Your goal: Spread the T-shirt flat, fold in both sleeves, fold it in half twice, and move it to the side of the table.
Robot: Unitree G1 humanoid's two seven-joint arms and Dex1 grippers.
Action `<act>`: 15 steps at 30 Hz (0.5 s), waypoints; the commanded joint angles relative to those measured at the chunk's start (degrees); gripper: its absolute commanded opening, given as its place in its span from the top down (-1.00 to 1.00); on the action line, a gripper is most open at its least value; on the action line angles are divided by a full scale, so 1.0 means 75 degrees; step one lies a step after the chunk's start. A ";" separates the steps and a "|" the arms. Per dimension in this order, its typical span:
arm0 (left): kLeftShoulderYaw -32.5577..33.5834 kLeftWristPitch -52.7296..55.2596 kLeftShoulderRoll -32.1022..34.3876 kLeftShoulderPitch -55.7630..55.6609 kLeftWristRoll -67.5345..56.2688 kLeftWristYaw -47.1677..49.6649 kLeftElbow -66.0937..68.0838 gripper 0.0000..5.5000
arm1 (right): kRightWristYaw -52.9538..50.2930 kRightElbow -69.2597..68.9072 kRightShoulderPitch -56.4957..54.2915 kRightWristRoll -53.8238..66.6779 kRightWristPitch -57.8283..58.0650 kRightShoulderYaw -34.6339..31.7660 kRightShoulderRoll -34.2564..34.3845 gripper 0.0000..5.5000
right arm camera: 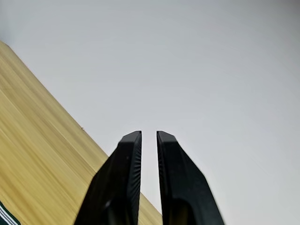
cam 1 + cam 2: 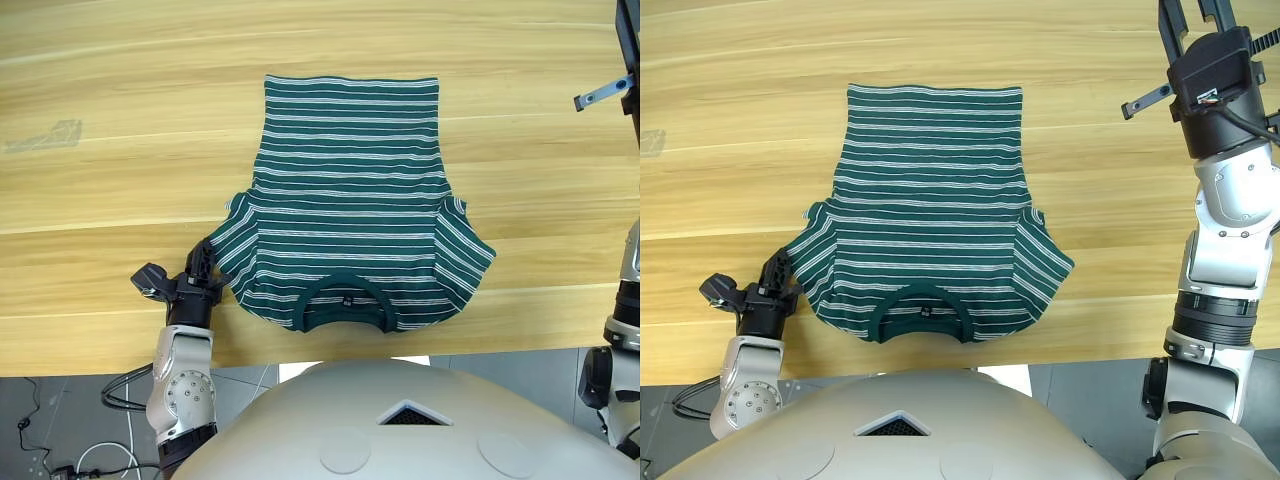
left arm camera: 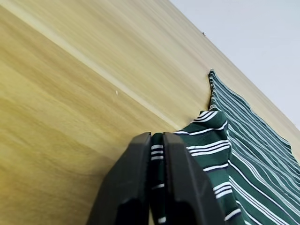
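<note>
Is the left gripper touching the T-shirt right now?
Touching. The left wrist view shows the left gripper shut on a sleeve edge of the T-shirt, with striped fabric pinched between the fingers.

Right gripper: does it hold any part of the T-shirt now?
No, the right gripper is open and empty, off to the right of the T-shirt and not touching it.

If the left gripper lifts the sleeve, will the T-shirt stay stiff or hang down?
Probably floppy: the T-shirt wrinkles around the sleeve pinched in the left gripper. Likely light, thin cloth; the rest may drag over the smooth table.
</note>
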 commanded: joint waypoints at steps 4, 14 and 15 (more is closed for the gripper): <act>-0.0023 0.0119 -0.0068 0.0028 0.0332 0.0003 0.0392 1.00 | -0.0042 0.0030 -0.0004 -0.0155 -0.0026 0.0068 0.0043 0.78; -0.0099 -0.0481 -0.0109 0.0047 0.0736 -0.0358 0.0084 1.00 | -0.0120 0.0056 0.0003 -0.0276 -0.0047 0.0135 0.0114 0.78; -0.0080 -0.0568 -0.0142 0.0037 0.0721 -0.0426 0.0026 1.00 | -0.0124 0.0061 -0.0001 -0.0285 -0.0049 0.0137 0.0124 0.78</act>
